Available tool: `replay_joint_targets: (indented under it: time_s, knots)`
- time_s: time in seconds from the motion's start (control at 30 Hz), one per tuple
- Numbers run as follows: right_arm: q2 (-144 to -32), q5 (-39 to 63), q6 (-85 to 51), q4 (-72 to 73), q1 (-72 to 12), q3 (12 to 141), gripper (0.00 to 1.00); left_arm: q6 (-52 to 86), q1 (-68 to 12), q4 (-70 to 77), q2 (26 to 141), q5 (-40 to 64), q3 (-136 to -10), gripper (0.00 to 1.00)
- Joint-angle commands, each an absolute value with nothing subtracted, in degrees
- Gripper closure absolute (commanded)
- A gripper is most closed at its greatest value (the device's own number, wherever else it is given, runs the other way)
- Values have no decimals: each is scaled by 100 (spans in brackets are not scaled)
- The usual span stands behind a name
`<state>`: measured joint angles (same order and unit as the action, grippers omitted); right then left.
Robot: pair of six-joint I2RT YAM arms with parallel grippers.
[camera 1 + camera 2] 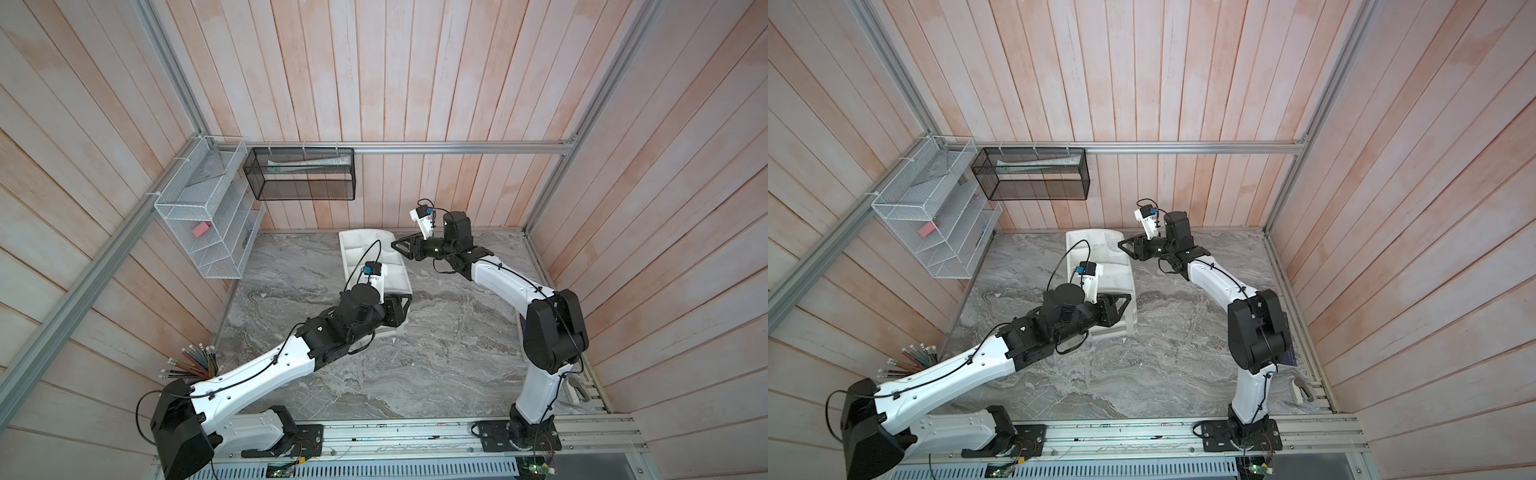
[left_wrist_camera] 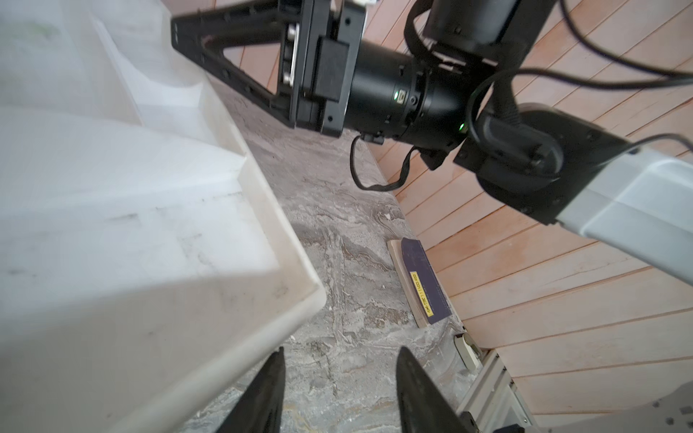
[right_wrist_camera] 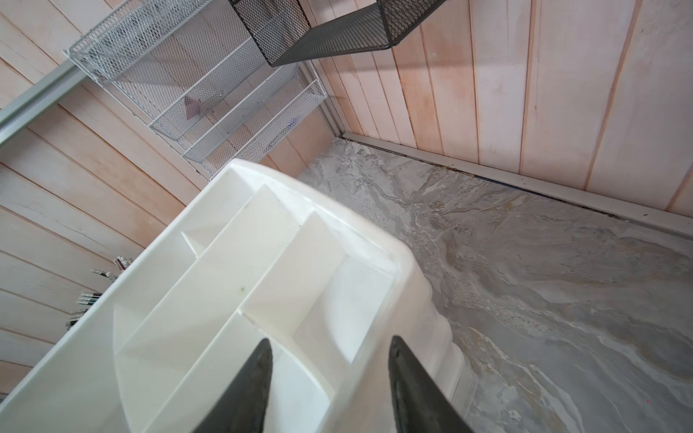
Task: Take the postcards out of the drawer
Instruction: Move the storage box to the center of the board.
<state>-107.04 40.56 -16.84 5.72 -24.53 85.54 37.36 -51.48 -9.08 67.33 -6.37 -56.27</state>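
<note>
Both my jaws stand apart, empty: left gripper (image 2: 339, 375) beside a corner of the white plastic divided drawer (image 2: 262, 202), right gripper (image 3: 330, 360) over its far end.

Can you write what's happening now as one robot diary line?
left pincer: open | right pincer: open | white organizer: between pincers | postcards: unseen

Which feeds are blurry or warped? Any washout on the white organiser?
Left wrist: white organiser up close is blurred and washed out; navy booklet sharp. Right wrist: its dividers fairly crisp, wall planks bowed by the lens. Both top views: sharp, evenly lit.
</note>
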Motion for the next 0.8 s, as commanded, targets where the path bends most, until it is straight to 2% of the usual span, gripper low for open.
replay_joint_targets:
  time_s: [0.0, 0.13, 0.23, 0.3, 0.33, 0.63, 0.77]
  knots:
    - [-10498, 4240, -1943, 947, -2314, 8496, 47, 3340, -5124, -1151, 6297, -1008, -5985, 46]
    - [-10337, 4016, -2085, 1133, -2200, 8338, 45, 3055, -5124, -1619, 6088, -1215, -6389, 43]
    - [-10164, 3935, -2378, 1246, -2068, 8022, 44, 3089, -4863, -2702, 6281, -1748, -7098, 36]
    - [-10007, 3928, -2418, 1212, -2012, 7765, 44, 3180, -4329, -3631, 6625, -1688, -7741, 47]
    - [-9925, 3905, -2386, 1210, -2013, 7610, 44, 3160, -4163, -3871, 6744, -1719, -7925, 50]
    - [-8561, 3192, -2385, 1661, -2010, 5812, 44, 2830, -3049, -4657, 7443, -1335, -8465, 49]
    - [-8066, 3044, -2404, 1591, -2008, 5354, 44, 2811, -2849, -4918, 7783, -1138, -8621, 56]
